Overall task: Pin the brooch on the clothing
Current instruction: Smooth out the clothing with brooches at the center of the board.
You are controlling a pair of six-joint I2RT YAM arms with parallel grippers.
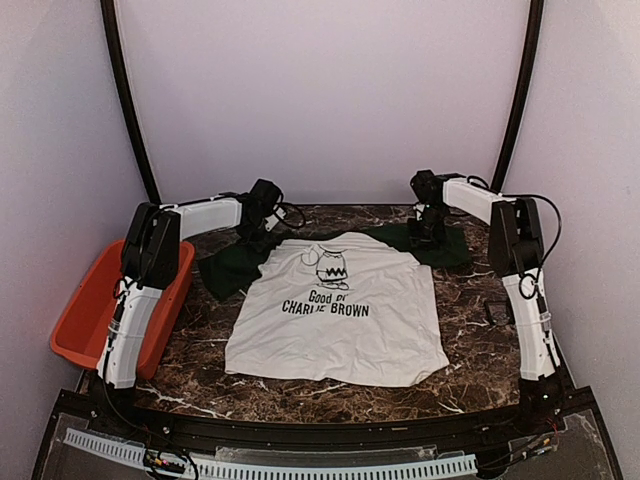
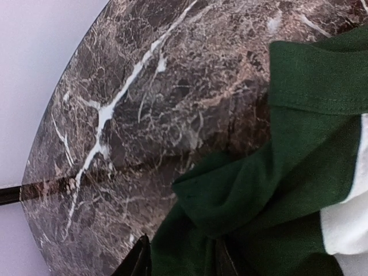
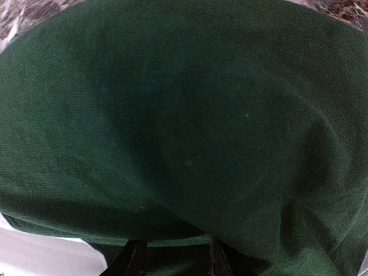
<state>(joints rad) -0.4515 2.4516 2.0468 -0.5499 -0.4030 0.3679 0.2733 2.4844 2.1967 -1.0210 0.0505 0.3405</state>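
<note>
Marbled dark-brown bench (image 1: 200, 350) carries white T-shirt with dark green raglan sleeves (image 1: 340, 330), flat at frame centre, collar up-frame, hem down-frame. Left claw (image 1: 252, 232) on sleeve at upper left, right claw (image 1: 428, 236) on sleeve at upper right. Cloth lies between each pair of fingers; cannot tell if pinched. Brooch not located. Chest print (image 1: 330, 270) lies down-frame, midway between claws; neither arm nearer.

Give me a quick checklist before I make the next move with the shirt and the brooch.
1. Shirt spread print-up on the table: ok.
2. Left fingers at the left sleeve, cloth between them: ok.
3. Right fingers at the right sleeve: ok.
4. Either pair clamped on the cloth: cannot tell.
5. Brooch in sight: not ok, no view plainly shows it.
</note>
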